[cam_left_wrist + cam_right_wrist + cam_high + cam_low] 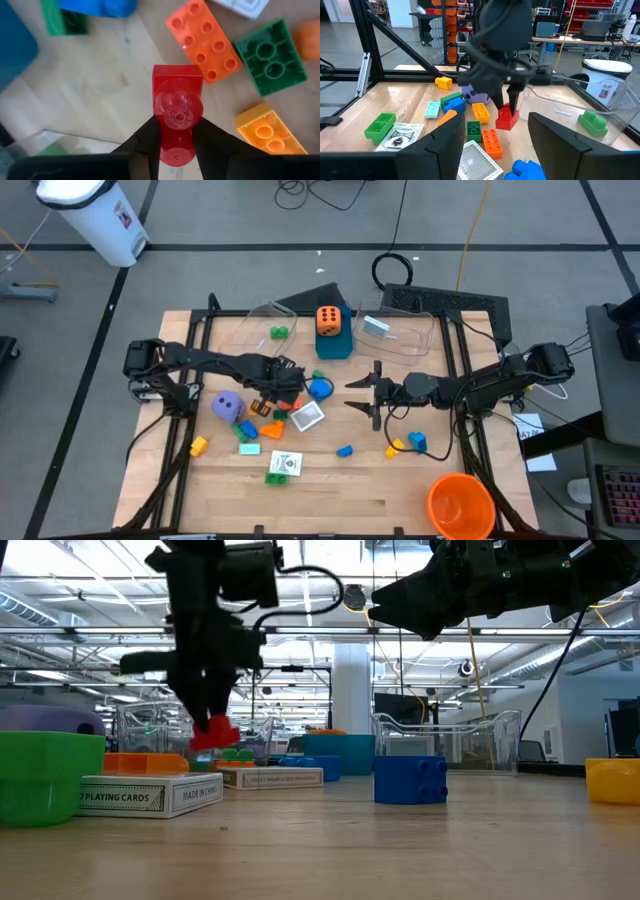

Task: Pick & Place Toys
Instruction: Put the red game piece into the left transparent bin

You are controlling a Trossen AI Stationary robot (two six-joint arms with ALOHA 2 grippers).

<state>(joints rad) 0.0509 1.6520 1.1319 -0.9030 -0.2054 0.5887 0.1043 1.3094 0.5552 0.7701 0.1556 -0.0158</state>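
A small red brick (176, 85) hangs just above the table's middle, with my left gripper (176, 127) shut on it; the low view shows the red brick (213, 732) below the fingers. Under it lie an orange brick (205, 40), a green brick (270, 57) and a yellow brick (267, 132). A purple die (228, 405) rests on the table to the left. An orange die (328, 320) sits on top of a blue box (335, 346). My right gripper (356, 394) hovers open right of the pile, pointing level at it, touching nothing. My left gripper pinches the red brick between its two fingers, on two opposite side walls (175, 150). The fingers come from above, pointing steeply down. The brick hangs below them, its studs facing up, lifted clear of the table and of the bricks beneath.
Two clear tubs (262, 322) (405, 332) stand at the far edge, one holding a green brick (279, 332). A big orange cup (460, 505) stands at the near right corner. Card packs (307, 417) (284, 464) and loose bricks (345, 450) (197, 445) lie around.
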